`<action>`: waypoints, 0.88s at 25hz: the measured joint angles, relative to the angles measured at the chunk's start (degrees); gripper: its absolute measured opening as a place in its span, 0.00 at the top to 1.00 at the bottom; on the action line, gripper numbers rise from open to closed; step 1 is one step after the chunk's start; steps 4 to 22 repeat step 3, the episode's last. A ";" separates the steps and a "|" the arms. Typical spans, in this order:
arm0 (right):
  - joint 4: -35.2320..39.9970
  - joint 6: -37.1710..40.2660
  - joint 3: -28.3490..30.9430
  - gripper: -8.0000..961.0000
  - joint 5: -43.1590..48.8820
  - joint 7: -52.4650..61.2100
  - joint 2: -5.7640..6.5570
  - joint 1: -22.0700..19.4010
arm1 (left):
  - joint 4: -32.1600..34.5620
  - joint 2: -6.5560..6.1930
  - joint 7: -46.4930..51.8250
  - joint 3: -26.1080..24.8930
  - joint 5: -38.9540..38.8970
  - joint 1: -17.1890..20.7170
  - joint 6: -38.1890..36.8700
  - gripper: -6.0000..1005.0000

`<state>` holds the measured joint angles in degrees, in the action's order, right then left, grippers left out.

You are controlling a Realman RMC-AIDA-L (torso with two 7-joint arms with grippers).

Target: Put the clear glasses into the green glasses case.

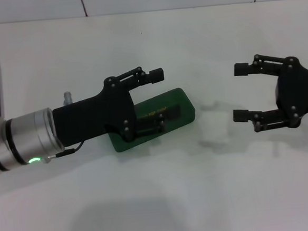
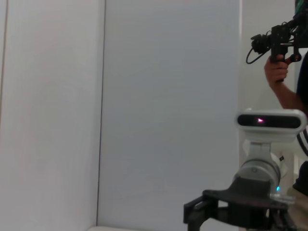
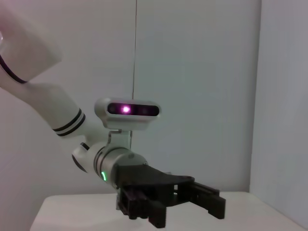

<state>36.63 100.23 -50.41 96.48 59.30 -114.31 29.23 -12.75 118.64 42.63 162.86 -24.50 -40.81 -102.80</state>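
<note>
Lying flat on the white counter (image 1: 165,199), the dark green rounded-rectangle glasses case (image 1: 182,104) sits partly under the left pincer (image 1: 161,99), which hangs over its near end with jaws spread wide and nothing between them. The case's lid, with its small line of gold lettering, looks shut, though the pincer hides part of it. Between the two pincers, just beyond the case's far end, the faint shape on the counter is the right pincer's shadow; the fully transparent glasses can't be made out. The right pincer (image 1: 240,92) hovers beside that spot, also wide open and empty. Judging by this, the task has barely begun: the case needs opening, and the glasses are not grasped.
</note>
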 joint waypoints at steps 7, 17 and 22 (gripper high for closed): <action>0.23 -0.45 -0.04 0.08 0.01 -0.24 -0.38 0.03 | -0.12 -0.03 -1.45 0.00 -0.36 0.66 -1.37 0.21; 0.23 -0.45 -0.04 0.08 0.01 -0.24 -0.38 0.03 | -0.12 -0.03 -1.45 0.00 -0.36 0.66 -1.37 0.21; 0.23 -0.45 -0.04 0.08 0.01 -0.24 -0.38 0.03 | -0.12 -0.03 -1.45 0.00 -0.36 0.66 -1.37 0.21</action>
